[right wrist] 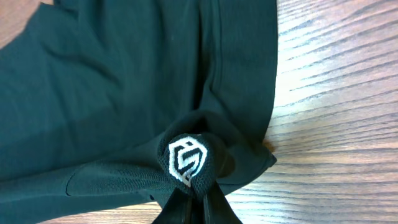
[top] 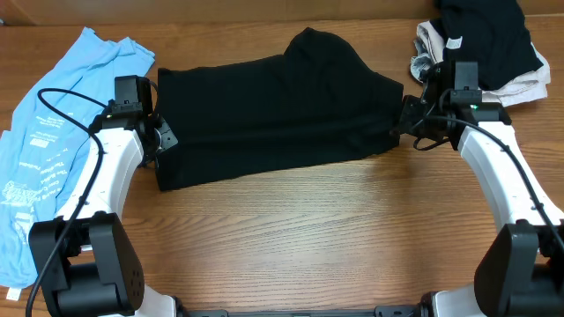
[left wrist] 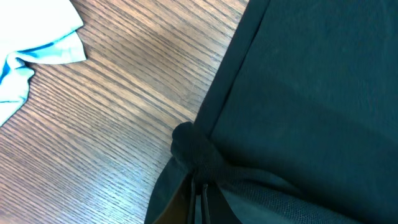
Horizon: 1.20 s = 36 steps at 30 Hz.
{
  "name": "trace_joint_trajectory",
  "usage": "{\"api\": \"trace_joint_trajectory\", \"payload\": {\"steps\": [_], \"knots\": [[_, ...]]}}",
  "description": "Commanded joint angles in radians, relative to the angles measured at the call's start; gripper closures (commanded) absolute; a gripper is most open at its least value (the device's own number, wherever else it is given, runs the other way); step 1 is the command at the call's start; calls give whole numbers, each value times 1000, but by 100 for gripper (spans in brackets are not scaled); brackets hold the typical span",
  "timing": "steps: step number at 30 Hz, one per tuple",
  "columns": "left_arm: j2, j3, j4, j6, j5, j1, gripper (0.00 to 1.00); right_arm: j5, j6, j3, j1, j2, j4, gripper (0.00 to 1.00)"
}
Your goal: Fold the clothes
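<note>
The black garment (top: 273,114) lies spread across the middle of the table, stretched between both arms. My left gripper (top: 161,139) is shut on a bunched bit of its left edge (left wrist: 196,155); the fingers pinch the cloth at the bottom of the left wrist view. At the garment's right end my right gripper (top: 405,119) is shut on a bunch of cloth bearing a white logo print (right wrist: 186,158). The black garment (right wrist: 124,81) fills the left part of the right wrist view.
A light blue shirt (top: 53,150) with white print lies at the table's left edge, its corner (left wrist: 37,37) in the left wrist view. A pile of black and white clothes (top: 480,44) sits at the back right. Bare wood (top: 308,238) runs along the front.
</note>
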Motion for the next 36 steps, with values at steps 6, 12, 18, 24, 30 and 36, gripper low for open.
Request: {"api": "trace_joint_trajectory", "payload": {"steps": [6, 12, 18, 24, 30, 36], "knots": [[-14, 23, 26, 23, -32, 10, 91, 13, 2, 24, 21, 53, 35, 96], [-14, 23, 47, 23, -32, 10, 90, 15, 1, 24, 41, 57, 76, 96], [-10, 21, 66, 37, -33, 10, 82, 26, -2, 23, 41, 77, 146, 96], [3, 21, 80, 39, -41, 11, 73, 26, -2, 23, 41, 143, 240, 88], [3, 21, 80, 82, -40, 11, 37, 26, 2, 23, 41, 182, 268, 4], [-5, 212, -130, 125, -13, 17, 1, 22, 24, 107, 5, 137, 101, 0]]}}
